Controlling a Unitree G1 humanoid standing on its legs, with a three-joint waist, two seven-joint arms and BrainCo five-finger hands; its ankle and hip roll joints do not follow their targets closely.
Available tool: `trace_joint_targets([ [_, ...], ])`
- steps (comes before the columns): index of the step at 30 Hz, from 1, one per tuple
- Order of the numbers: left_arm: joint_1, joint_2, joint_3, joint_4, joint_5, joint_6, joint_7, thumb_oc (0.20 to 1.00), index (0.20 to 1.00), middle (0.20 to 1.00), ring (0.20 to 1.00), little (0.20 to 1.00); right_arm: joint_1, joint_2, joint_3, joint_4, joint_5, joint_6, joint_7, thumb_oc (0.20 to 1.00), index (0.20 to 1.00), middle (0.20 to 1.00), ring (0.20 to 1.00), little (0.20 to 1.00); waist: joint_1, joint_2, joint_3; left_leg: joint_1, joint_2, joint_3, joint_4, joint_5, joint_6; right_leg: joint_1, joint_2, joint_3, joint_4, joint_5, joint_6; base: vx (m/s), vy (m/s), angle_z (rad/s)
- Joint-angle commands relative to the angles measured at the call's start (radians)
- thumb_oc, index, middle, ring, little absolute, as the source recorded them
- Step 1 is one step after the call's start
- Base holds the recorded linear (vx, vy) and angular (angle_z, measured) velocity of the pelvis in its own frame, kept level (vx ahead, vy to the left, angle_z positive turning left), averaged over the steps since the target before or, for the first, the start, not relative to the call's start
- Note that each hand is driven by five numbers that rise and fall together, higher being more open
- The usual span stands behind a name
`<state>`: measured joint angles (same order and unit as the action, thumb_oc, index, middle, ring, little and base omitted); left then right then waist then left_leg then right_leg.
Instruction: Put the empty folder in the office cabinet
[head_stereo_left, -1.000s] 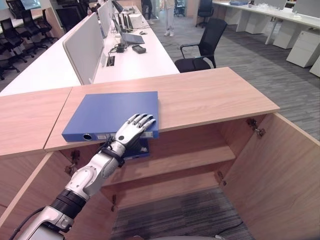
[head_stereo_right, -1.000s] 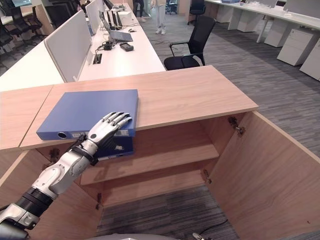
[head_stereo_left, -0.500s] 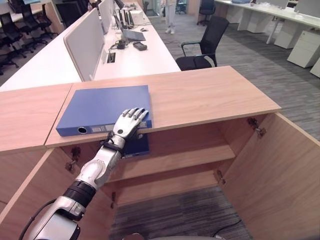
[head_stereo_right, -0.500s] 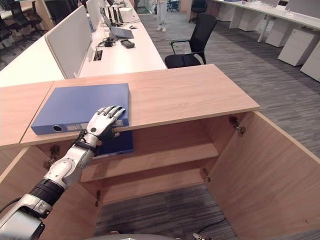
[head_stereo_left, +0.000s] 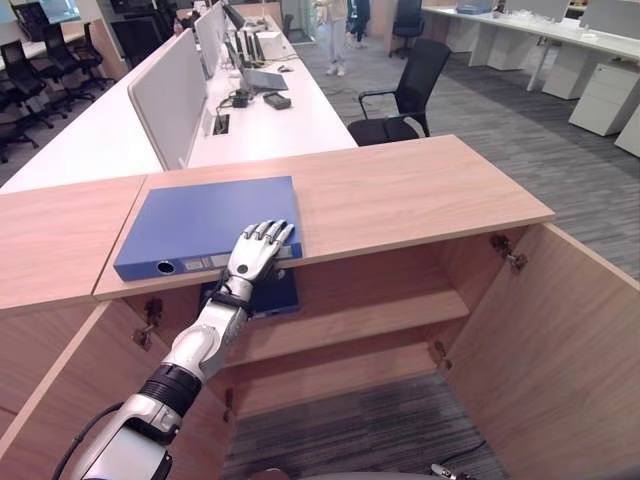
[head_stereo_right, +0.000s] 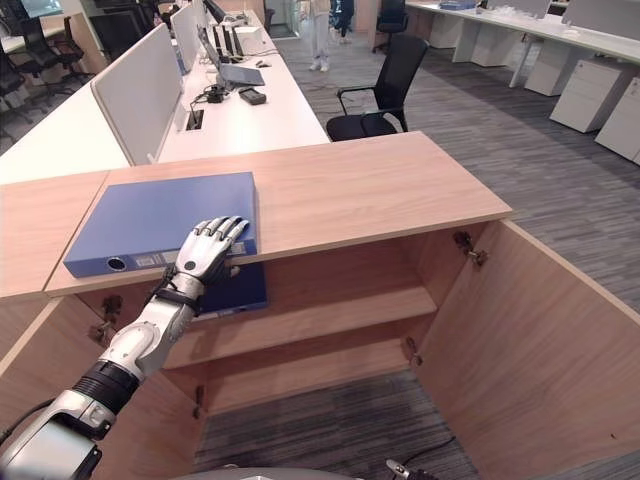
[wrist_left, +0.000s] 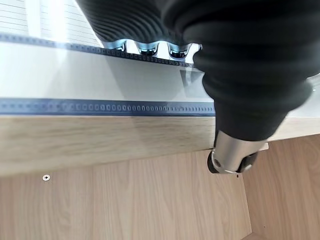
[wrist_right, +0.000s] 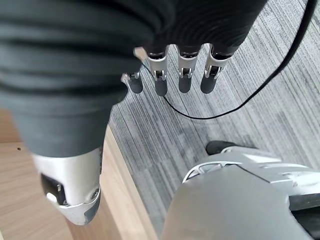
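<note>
Setting: open-plan office; a wooden cabinet (head_stereo_left: 500, 330) stands with its doors swung wide, and its top serves as the counter (head_stereo_left: 400, 195).
Folder: the blue folder (head_stereo_left: 205, 225) lies flat on the counter, spine toward the front edge, its near right corner at that edge, not yet in the cabinet.
Second folder: another blue folder (head_stereo_left: 272, 297) already rests on the upper shelf (head_stereo_left: 370, 315), directly below the first.
Left hand: the left hand (head_stereo_left: 257, 250) rests palm-down on the folder's near right corner; its fingers (head_stereo_left: 272, 232) are straight and slightly spread over the cover, and the thumb sits below the counter's edge, so the folder is touched rather than clasped.
Right hand: the right hand (wrist_right: 170, 75) hangs idle above the carpet, fingers loosely extended, holding nothing.
Step in hand: judged to be securing a grip at the edge before lifting.
Technique: draw the corner slightly past the edge so the thumb can close beneath it, then pinch cover and underside together.
Caution: a one-corner hold may let the wide folder sag or swing; keep it level and lower it clear of the counter edge.
Placement: free shelf space lies to the right of the stored folder.
</note>
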<state>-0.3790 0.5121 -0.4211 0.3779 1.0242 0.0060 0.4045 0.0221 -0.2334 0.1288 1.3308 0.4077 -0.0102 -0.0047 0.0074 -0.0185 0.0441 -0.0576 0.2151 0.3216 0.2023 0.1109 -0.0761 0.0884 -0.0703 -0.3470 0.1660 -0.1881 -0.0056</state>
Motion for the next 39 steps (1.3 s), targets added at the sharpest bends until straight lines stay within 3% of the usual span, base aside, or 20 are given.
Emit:
trace_joint_targets([
  [1, 0.143, 0.032, 0.097, 0.121, -0.1, 0.06, -0.109, 0.2, 0.2, 0.2, 0.2, 0.2, -0.033, 0.002, -0.008, -0.021, 0.001, -0.013, -0.015, 1.0, 1.0, 1.0, 1.0, 1.0, -0.001, -0.037, 0.025, -0.107, 0.013, -0.016, 0.151, -0.123, -0.028, 0.058, 0.015, -0.025, -0.156, 0.123, 0.023, 0.0, 0.0, 0.0],
  [8, 0.274, 0.06, 0.161, -0.105, -0.179, -0.024, -0.156, 0.2, 0.2, 0.2, 0.2, 0.2, -0.04, 0.009, -0.024, -0.016, 0.022, -0.008, -0.009, 1.0, 1.0, 1.0, 1.0, 1.0, 0.021, -0.042, 0.035, -0.107, 0.001, -0.03, 0.145, -0.121, -0.023, 0.062, 0.013, -0.036, -0.155, 0.124, 0.026, 0.01, -0.002, 0.01],
  [15, 0.428, 0.095, 0.26, -0.394, -0.348, -0.133, -0.237, 0.2, 0.2, 0.2, 0.2, 0.2, -0.036, 0.007, -0.04, -0.027, 0.048, -0.009, 0.009, 1.0, 1.0, 1.0, 1.0, 1.0, 0.047, -0.05, 0.046, -0.104, -0.017, -0.046, 0.138, -0.122, -0.016, 0.069, 0.01, -0.051, -0.158, 0.127, 0.031, 0.01, -0.009, 0.14],
  [21, 0.514, 0.098, 0.324, -0.509, -0.423, -0.165, -0.268, 0.2, 0.2, 0.2, 0.2, 0.2, -0.025, 0.005, -0.042, -0.032, 0.054, -0.009, 0.02, 1.0, 1.0, 1.0, 1.0, 1.0, 0.059, -0.057, 0.052, -0.102, -0.026, -0.051, 0.132, -0.124, -0.012, 0.07, 0.007, -0.063, -0.157, 0.127, 0.035, 0.01, -0.005, 0.1],
  [32, 0.544, 0.102, 0.364, -0.549, -0.457, -0.174, -0.266, 0.2, 0.2, 0.2, 0.2, 0.2, -0.03, 0.018, -0.04, -0.03, 0.061, -0.008, 0.026, 1.0, 1.0, 1.0, 1.0, 1.0, 0.068, -0.065, 0.054, -0.101, -0.035, -0.057, 0.128, -0.131, -0.007, 0.072, 0.006, -0.067, -0.16, 0.128, 0.037, 0.01, -0.007, 0.06],
  [39, 0.532, 0.107, 0.384, -0.748, -0.632, -0.24, -0.313, 0.2, 0.2, 0.2, 0.2, 0.2, -0.035, 0.02, -0.025, -0.025, 0.073, -0.022, 0.034, 1.0, 1.0, 1.0, 1.0, 1.0, 0.069, -0.069, 0.058, -0.096, -0.038, -0.058, 0.119, -0.127, -0.003, 0.071, 0.007, -0.072, -0.159, 0.13, 0.039, 0.0, 0.0, 0.0],
])
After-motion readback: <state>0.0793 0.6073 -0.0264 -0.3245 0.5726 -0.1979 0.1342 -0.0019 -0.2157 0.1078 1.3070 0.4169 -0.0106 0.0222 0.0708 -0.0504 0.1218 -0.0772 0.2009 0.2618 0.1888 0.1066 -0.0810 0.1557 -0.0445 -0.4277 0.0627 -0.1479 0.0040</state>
